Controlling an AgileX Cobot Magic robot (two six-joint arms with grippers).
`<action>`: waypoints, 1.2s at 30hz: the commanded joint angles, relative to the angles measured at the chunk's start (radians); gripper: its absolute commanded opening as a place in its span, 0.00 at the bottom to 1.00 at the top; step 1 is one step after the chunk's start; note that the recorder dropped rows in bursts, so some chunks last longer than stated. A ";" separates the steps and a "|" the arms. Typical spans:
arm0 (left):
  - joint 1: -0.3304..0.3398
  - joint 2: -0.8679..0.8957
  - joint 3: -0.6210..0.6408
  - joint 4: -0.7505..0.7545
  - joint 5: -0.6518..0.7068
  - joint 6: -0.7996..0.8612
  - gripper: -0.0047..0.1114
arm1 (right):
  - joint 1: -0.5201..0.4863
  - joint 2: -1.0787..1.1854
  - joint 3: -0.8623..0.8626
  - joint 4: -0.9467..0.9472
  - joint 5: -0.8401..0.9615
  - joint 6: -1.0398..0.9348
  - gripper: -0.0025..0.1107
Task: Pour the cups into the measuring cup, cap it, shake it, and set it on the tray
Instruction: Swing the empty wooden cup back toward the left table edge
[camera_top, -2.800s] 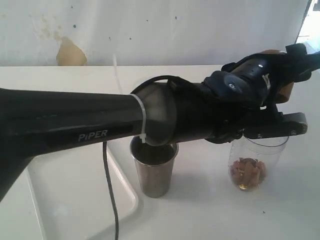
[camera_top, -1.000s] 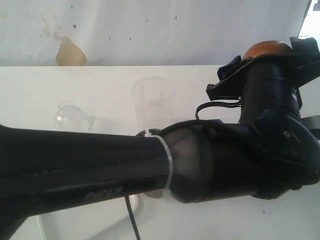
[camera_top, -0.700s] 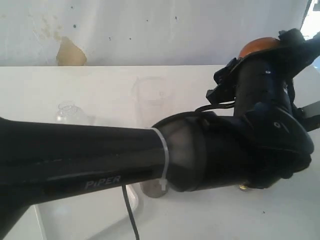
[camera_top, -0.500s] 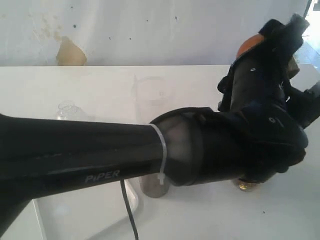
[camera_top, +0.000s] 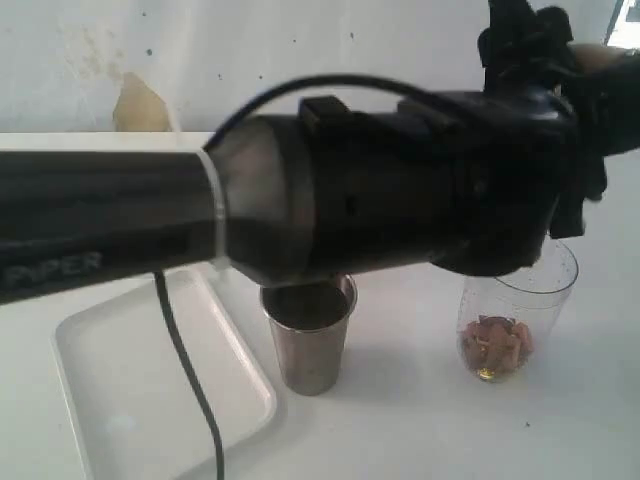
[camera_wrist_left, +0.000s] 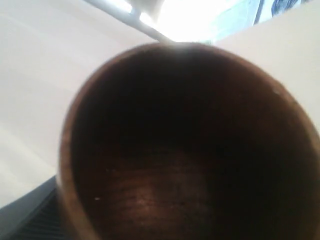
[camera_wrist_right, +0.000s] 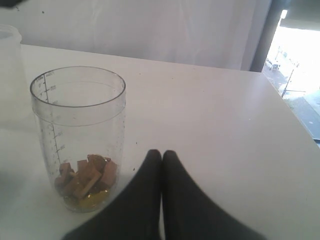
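The brown wooden cup fills the left wrist view, mouth toward the camera and empty inside. My left gripper holds it high at the back right, above the measuring cup; the fingers are hidden. The clear measuring cup stands upright with brown chunks and a little yellow liquid at its bottom. The steel tumbler stands to its left, beside the white tray. My right gripper is shut and empty, well above the table, a little way off from the measuring cup.
The thick black left arm crosses the exterior view and hides the back of the table. A frosted cup shows at the edge of the right wrist view. The table's far edge and a bright window lie beyond.
The left arm has turned and risen, carrying the wooden cup up and to the right. The measuring cup and steel tumbler, hidden behind the arm before, show again. The right gripper stays shut.
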 joint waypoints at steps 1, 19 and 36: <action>0.003 -0.079 -0.008 -0.115 -0.090 0.060 0.04 | -0.006 -0.004 0.000 0.000 -0.009 -0.002 0.02; -0.100 -0.174 0.103 -0.407 -0.181 0.569 0.04 | -0.006 -0.004 0.000 0.000 -0.009 -0.002 0.02; -0.109 -0.505 0.468 -0.598 -0.485 0.554 0.04 | -0.006 -0.004 0.000 0.000 -0.009 -0.002 0.02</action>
